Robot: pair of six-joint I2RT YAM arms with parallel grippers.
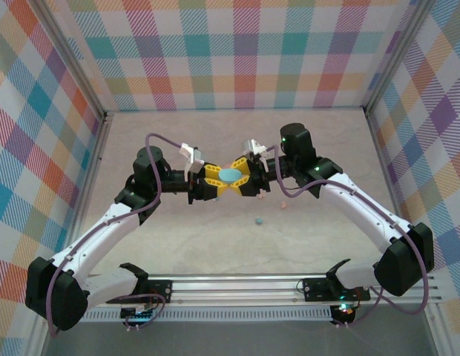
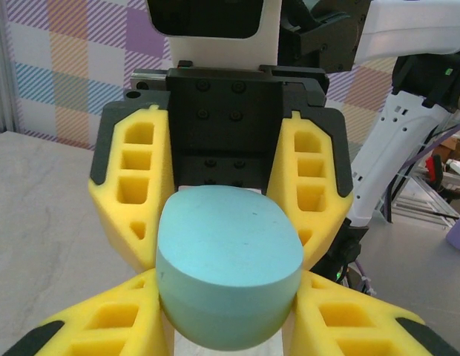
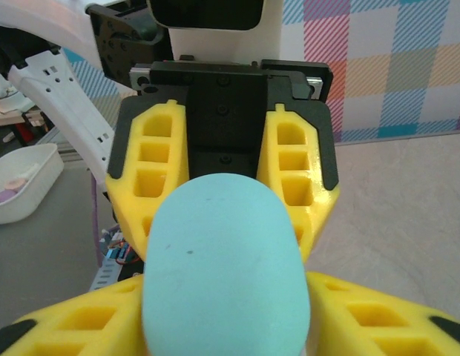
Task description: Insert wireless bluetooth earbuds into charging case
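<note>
A light blue oval charging case (image 1: 230,175) hangs above the table's middle between both grippers, lid closed. My left gripper (image 1: 219,180) comes from the left; in the left wrist view its yellow fingers (image 2: 104,319) press both sides of the case (image 2: 230,259), shut on it. My right gripper (image 1: 242,179) faces it from the right. Its fingers (image 3: 378,311) hug the case (image 3: 226,267), and they are opening to let it go. On the table lie a salmon pink earbud (image 1: 283,205) and a light blue earbud (image 1: 258,219), in front of the right gripper.
Plaid walls (image 1: 237,52) close the table on three sides. A metal rail (image 1: 245,285) with the arm bases runs along the near edge. A white bowl (image 3: 22,185) stands beyond the table's edge in the right wrist view.
</note>
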